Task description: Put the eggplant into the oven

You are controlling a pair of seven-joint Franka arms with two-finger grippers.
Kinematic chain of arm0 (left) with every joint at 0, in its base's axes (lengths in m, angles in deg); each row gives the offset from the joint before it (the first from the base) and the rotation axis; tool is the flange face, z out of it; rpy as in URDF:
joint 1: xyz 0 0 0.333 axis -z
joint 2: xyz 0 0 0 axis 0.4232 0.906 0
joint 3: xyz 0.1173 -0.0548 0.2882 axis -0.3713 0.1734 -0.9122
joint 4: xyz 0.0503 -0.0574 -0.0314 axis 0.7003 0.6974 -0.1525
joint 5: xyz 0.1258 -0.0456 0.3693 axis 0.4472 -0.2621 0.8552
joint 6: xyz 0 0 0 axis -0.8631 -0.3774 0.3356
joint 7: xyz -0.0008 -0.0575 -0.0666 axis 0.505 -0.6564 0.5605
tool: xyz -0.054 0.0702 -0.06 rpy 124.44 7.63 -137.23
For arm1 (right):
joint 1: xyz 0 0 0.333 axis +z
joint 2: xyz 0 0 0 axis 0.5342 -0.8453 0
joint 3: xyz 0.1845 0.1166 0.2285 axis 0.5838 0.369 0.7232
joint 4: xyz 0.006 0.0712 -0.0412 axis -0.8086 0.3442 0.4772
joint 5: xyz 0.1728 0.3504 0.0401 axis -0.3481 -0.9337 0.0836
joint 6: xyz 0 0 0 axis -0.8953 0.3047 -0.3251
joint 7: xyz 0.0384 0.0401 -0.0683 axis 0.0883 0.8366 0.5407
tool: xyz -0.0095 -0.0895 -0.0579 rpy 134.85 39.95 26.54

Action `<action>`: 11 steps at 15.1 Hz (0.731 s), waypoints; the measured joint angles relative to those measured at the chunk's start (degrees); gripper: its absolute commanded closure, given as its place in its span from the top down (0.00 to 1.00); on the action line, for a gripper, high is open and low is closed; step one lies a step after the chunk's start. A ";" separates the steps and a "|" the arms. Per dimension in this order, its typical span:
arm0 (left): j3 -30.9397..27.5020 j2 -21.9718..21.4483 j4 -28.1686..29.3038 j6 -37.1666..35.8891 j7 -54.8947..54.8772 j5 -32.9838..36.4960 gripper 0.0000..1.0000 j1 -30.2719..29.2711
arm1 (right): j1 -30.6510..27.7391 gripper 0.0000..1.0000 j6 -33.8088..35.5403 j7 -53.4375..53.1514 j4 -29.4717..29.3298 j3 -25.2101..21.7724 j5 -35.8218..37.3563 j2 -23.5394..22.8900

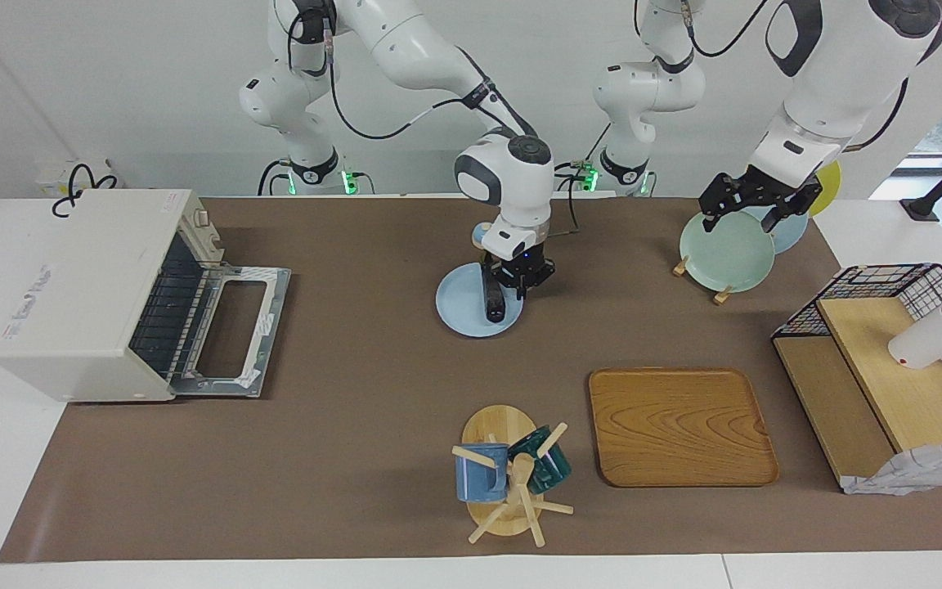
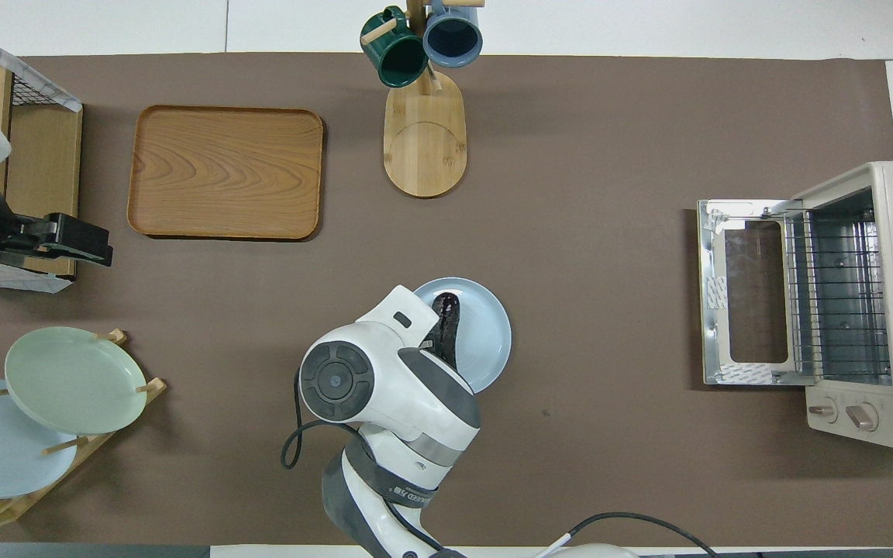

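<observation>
— No gripping is seen at the right pincer, nearly shut beside the slender, glossy dark purple eggplant, which lies on the round pale blue plate beneath.

— Slippage is feared: if held near one end, it could swing loose before the boxy off-white oven, well apart, door open. One eggplant, one oven are counted. The left pincer waits over the rack; it is fully open.

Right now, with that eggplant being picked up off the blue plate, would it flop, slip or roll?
The eggplant looks firm, so it probably stays stiff when lifted. Its glossy skin may be slippery in the right end effector, which is at its stem end, so the free end might swing. Being long and rounded, it would likely roll if set down on the oven rack.
</observation>
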 measured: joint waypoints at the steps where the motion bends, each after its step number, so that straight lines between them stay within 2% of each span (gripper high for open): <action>1: 0.00 0.00 0.00 -0.17 0.01 0.00 1.00 -0.05 | -0.21 0.00 4.03 1.12 -2.30 -0.15 1.46 0.03; 3: 0.00 -0.02 0.00 -0.28 0.02 0.00 1.00 -0.08 | -1.56 0.00 9.71 4.42 -5.72 -0.59 2.68 0.33; 6: 0.00 -0.02 0.00 -0.41 0.02 0.00 1.00 -0.09 | -7.64 0.00 13.08 13.16 -6.41 -1.18 3.22 3.13; 9: 0.50 -0.02 0.00 -0.70 0.05 0.00 1.00 -1.20 | -17.19 0.00 14.36 24.53 -3.97 -1.38 3.24 7.87; 11: 1.13 -0.02 0.00 -0.74 0.05 0.00 1.00 -2.39 | -21.91 0.00 14.39 28.52 -0.64 -1.42 3.24 10.61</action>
